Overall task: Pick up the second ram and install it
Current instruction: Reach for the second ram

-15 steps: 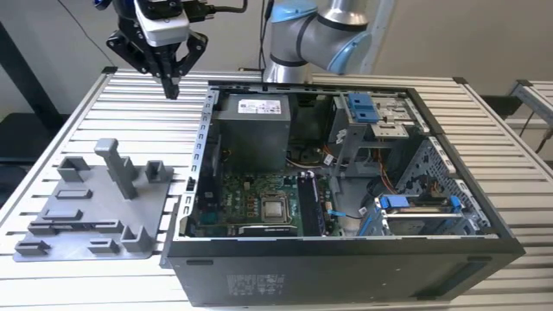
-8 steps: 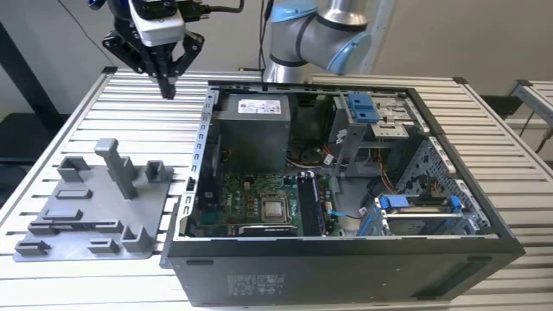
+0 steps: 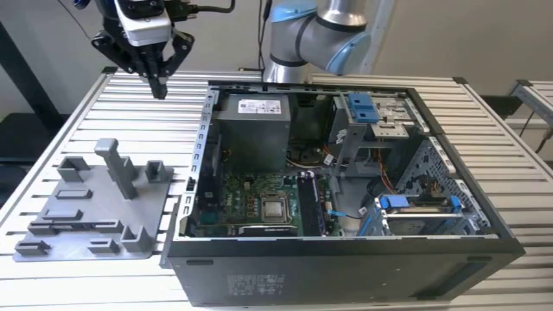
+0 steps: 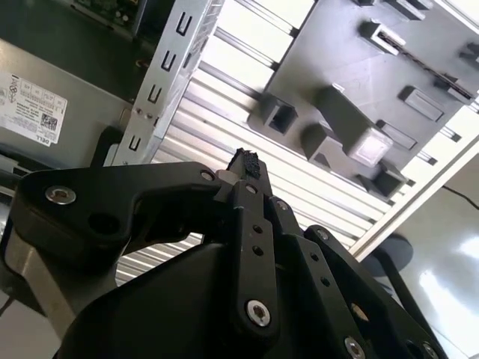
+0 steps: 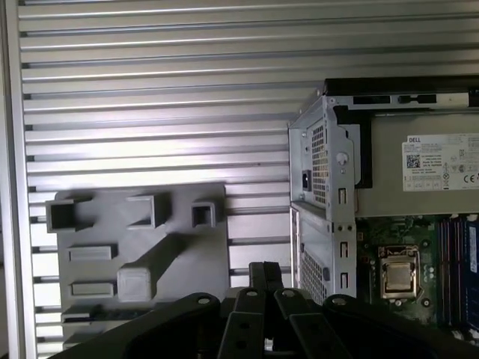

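Observation:
My gripper [image 3: 159, 87] hangs high over the slatted table at the back, on the exterior view's left, beside the open computer case [image 3: 346, 243]. Its fingers are shut together with nothing between them, as the second wrist view [image 4: 247, 161] and the first wrist view [image 5: 266, 271] also show. Narrow blue-looking strips stand in the motherboard's memory slots [image 5: 456, 254], next to the processor socket [image 5: 399, 275]. I cannot tell whether the second ram is one of them. The grey fixture plate [image 3: 95, 220] lies below the gripper, nearer the table's front.
The power supply [image 3: 250, 126] fills the case's back corner nearest the gripper. Blue drive-bay latches [image 3: 363, 107] and a drive cage [image 3: 419, 210] sit on the exterior view's right. The arm's base [image 3: 298, 39] stands behind the case. Upright posts [image 3: 116, 165] rise from the fixture plate.

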`<state>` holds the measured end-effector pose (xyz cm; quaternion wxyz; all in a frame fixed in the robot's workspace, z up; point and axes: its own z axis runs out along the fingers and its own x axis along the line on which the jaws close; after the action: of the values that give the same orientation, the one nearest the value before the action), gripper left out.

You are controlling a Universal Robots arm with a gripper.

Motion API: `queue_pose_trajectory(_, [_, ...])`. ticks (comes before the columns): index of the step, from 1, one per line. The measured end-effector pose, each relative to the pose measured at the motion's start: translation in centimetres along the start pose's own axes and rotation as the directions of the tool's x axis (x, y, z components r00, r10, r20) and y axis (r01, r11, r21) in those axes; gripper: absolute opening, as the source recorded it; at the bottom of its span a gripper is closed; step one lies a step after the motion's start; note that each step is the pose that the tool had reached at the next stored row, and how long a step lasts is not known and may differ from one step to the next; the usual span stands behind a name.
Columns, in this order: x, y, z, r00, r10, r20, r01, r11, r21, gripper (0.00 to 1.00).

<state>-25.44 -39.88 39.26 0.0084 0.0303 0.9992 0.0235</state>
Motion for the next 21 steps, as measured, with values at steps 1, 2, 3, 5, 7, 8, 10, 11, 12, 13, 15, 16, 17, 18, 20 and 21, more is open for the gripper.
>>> queue_pose_trajectory(1, [0.12, -0.01, 0.0, 1.0, 0.0, 0.0, 0.0, 1.0, 0.0, 0.11])
queue_pose_trajectory(2, [0.24, -0.01, 0.0, 1.0, 0.0, 0.0, 0.0, 1.0, -0.0001, 0.11])
queue_pose_trajectory(3, [0.38, -0.02, -0.01, 1.0, 0.0, 0.0, 0.0, 1.0, -0.0001, 0.11])
queue_pose_trajectory(5, [0.69, -0.04, -0.01, 1.0, -0.001, 0.0, 0.001, 1.0, 0.0, 0.11])
queue_pose_trajectory(7, [0.99, -0.06, -0.02, 1.0, -0.001, -0.0001, 0.001, 1.0, 0.0, 0.11])
queue_pose_trajectory(8, [1.13, -0.07, -0.02, 1.0, -0.001, -0.0001, 0.001, 1.0, -0.0001, 0.11])
queue_pose_trajectory(10, [1.42, -0.08, -0.02, 1.0, -0.001, 0.0, 0.001, 1.0, -0.0001, 0.11])
queue_pose_trajectory(11, [1.58, -0.09, -0.03, 1.0, -0.001, -0.0001, 0.001, 1.0, 0.0, 0.11])
queue_pose_trajectory(12, [1.73, -0.1, -0.03, 1.0, -0.001, -0.0001, 0.001, 1.0, 0.0, 0.11])
queue_pose_trajectory(13, [1.88, -0.11, -0.03, 1.0, -0.001, -0.0001, 0.001, 1.0, -0.0001, 0.11])
queue_pose_trajectory(15, [2.19, -0.13, -0.04, 1.0, -0.002, -0.0001, 0.002, 1.0, 0.0, 0.11])
queue_pose_trajectory(16, [2.34, -0.14, -0.04, 1.0, -0.002, -0.0001, 0.002, 1.0, -0.0001, 0.11])
queue_pose_trajectory(17, [2.49, -0.15, -0.04, 1.0, -0.002, -0.0001, 0.002, 1.0, 0.0, 0.11])
queue_pose_trajectory(18, [2.63, -0.16, -0.04, 1.0, -0.002, -0.0001, 0.002, 1.0, -0.0001, 0.11])
queue_pose_trajectory(20, [2.74, -0.16, -0.04, 1.0, -0.002, -0.0001, 0.002, 1.0, -0.0001, 0.11])
queue_pose_trajectory(21, [2.76, -0.16, -0.05, 1.0, -0.002, -0.0001, 0.002, 1.0, -0.0001, 0.11])
